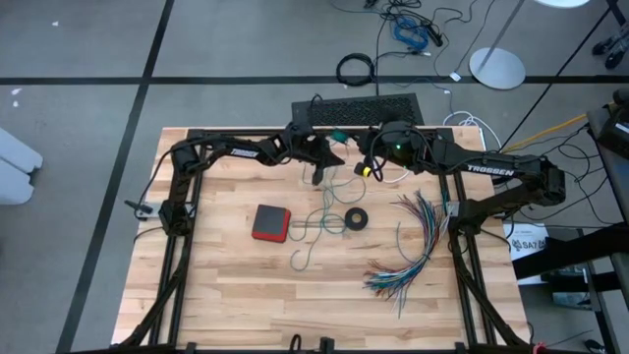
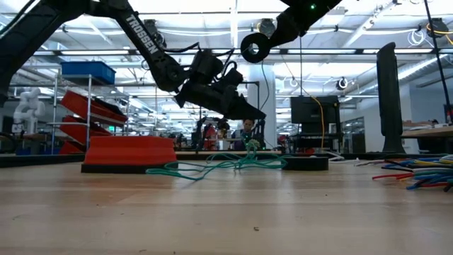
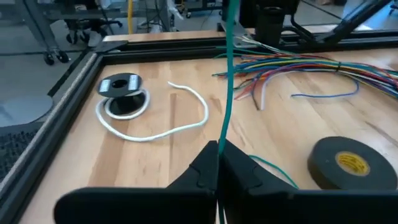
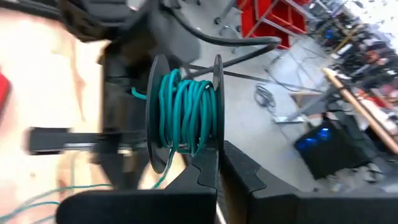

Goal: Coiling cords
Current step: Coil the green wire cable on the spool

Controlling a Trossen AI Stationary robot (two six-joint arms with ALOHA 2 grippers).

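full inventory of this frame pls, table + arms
teal-green cord: 1, teal, loose on the table centre, one strand running up to the left end effector
spool: 1, black, partly wound with teal cord, held above the table
white cord: 1, white, near the table's far edge, joined to a small black-and-white reel
tape ring: 1, black, table centre
red box: 1, red, left of the loose cord
wire bundle: 1, multicoloured, fanned on the right
left end effector: shut on the teal strand
right end effector: shut on the spool's rim
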